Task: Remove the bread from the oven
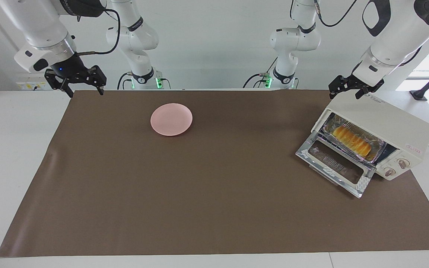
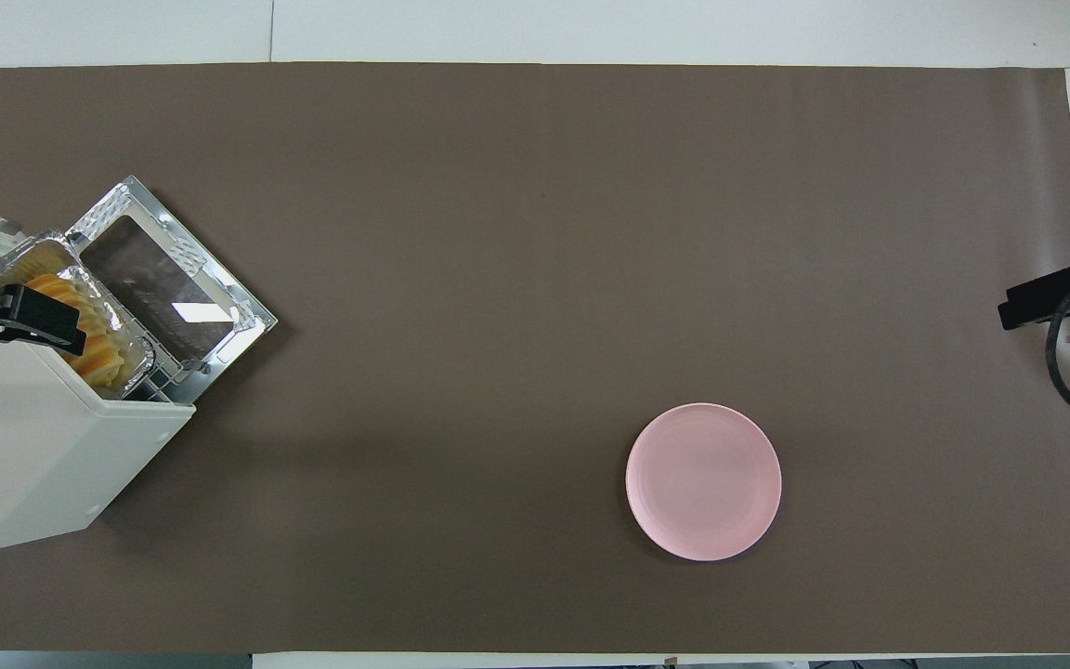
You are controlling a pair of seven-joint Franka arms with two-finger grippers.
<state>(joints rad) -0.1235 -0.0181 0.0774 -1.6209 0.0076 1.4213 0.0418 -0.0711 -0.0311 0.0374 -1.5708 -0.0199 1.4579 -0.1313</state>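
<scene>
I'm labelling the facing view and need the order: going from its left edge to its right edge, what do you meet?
Right gripper, raised over the mat's corner → pink plate → oven with its door dropped open, the bread in a foil tray inside. The left gripper, above the oven's top, overlaps it in the order.

Golden bread (image 1: 352,140) inside open oven (image 1: 385,128)

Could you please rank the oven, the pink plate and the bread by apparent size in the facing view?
1. oven, largest
2. pink plate
3. bread, smallest, lying in the foil tray inside the oven
</scene>
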